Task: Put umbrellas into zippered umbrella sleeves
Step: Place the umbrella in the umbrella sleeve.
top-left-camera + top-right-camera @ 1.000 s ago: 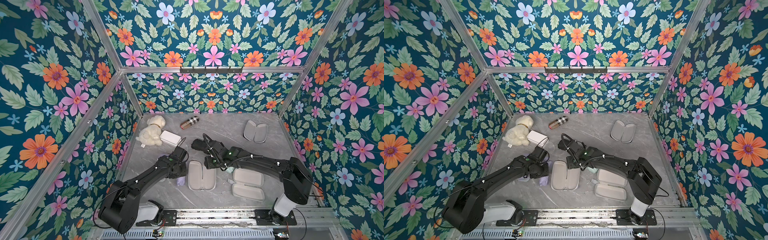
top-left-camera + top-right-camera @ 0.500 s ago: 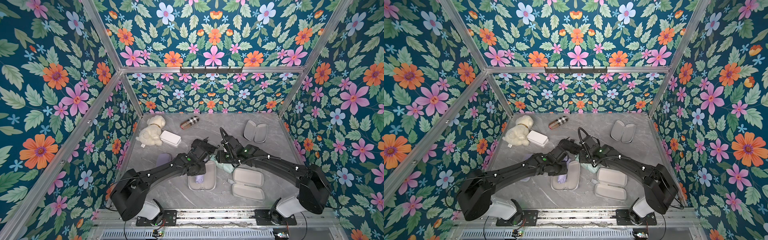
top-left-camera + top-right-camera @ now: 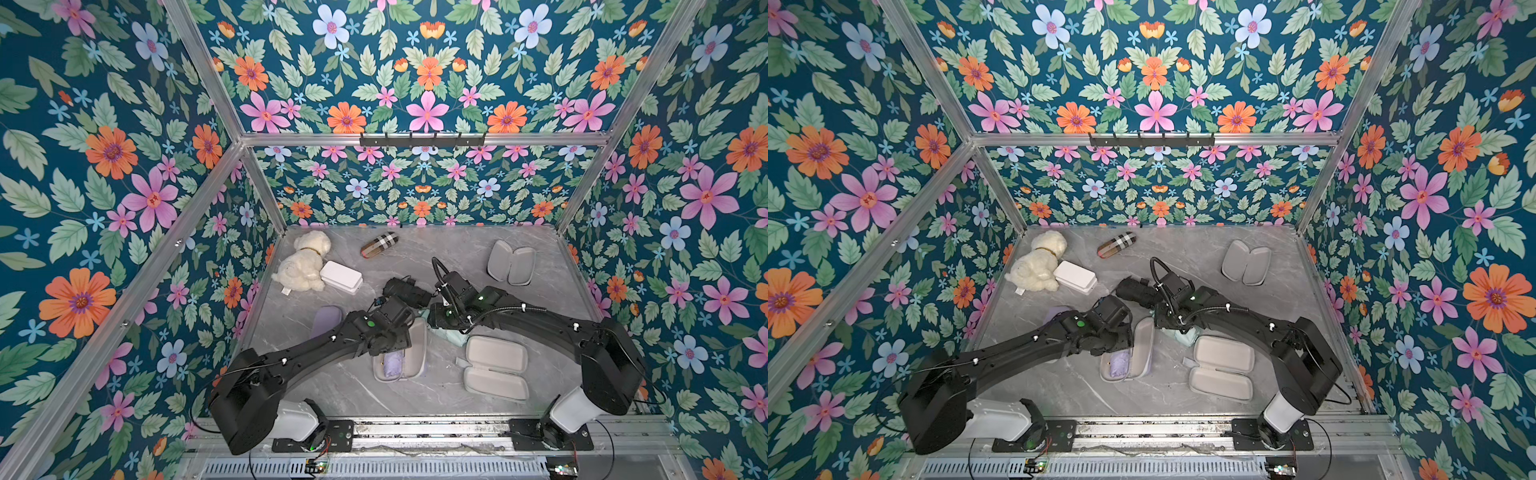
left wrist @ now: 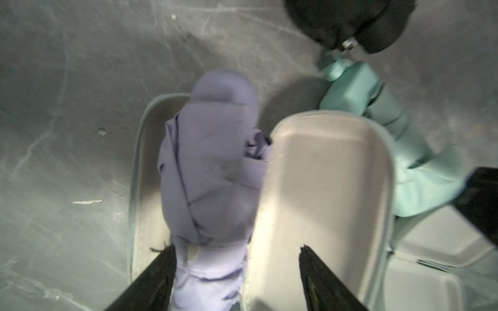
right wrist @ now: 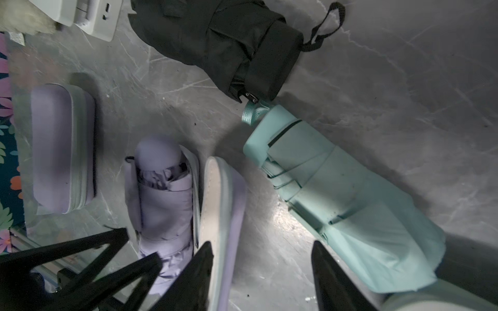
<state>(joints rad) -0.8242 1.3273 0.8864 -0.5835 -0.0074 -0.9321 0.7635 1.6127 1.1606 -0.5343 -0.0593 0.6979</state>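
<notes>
A lavender umbrella (image 4: pixel 213 161) (image 3: pixel 392 363) lies in one half of an open lavender sleeve (image 4: pixel 323 175) (image 3: pixel 1142 340). My left gripper (image 4: pixel 237 247) stands open over it, one finger beside the fabric and the other above the empty half. My right gripper (image 5: pixel 262 243) is open too, near the mint green umbrella (image 5: pixel 336 194). The black umbrella (image 5: pixel 223 45) (image 3: pixel 407 291) lies just beyond. A closed lavender sleeve (image 5: pixel 59 150) (image 3: pixel 326 320) sits to the left.
Two more open sleeves lie grey side up, one front right (image 3: pixel 496 368) and one back right (image 3: pixel 510 262). A plush dog (image 3: pixel 303 266), a white box (image 3: pixel 341 276) and a plaid capsule (image 3: pixel 379 245) sit at the back left. Flowered walls enclose the table.
My left arm carried the lavender umbrella rightward from beside the closed sleeve into the open sleeve, then opened and let it go. My right arm shifted rightward.
</notes>
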